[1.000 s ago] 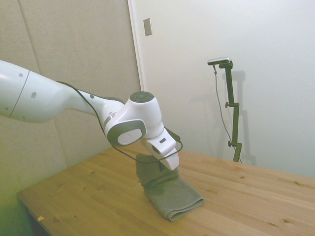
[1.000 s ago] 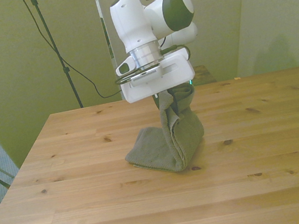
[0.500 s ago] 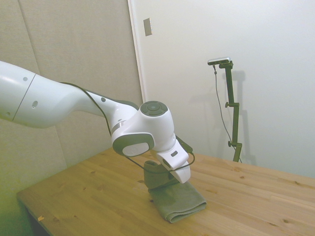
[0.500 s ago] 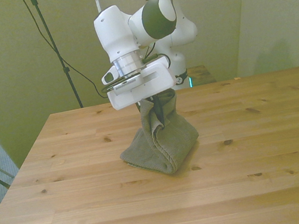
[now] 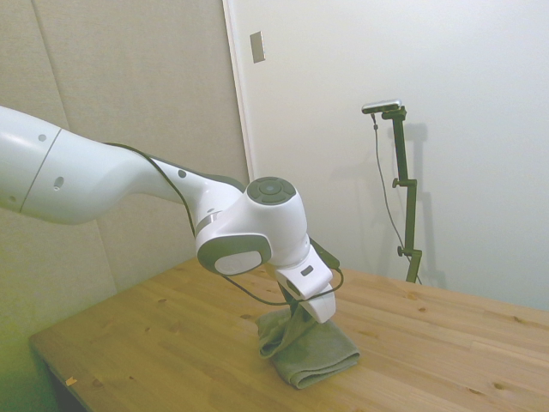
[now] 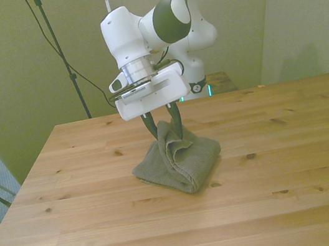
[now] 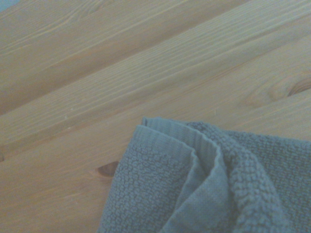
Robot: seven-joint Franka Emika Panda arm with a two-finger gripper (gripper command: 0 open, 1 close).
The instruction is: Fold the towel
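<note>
The wooden tabletop (image 6: 297,157) carries the grey-olive towel (image 6: 180,161), folded into a thick bundle near its middle, with one bunched ridge standing up from the layers. The gripper (image 6: 164,126) hangs just above that ridge; the front view shows its dark fingers (image 6: 151,127) spread apart on either side of it, gripping nothing, whereas the side view mostly hides them behind the hand. Only the wrist view shows the towel's ribbed hem curling over at a corner.

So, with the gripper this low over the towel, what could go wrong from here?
1. The gripper has its fingers spread around a raised ridge of the towel; if it lifts straight up, a finger may snag the terry and pull the fold open.
2. The top layer sits bunched and uneven, as the wrist view shows, so it may slump sideways onto the table instead of lying flat.
</note>
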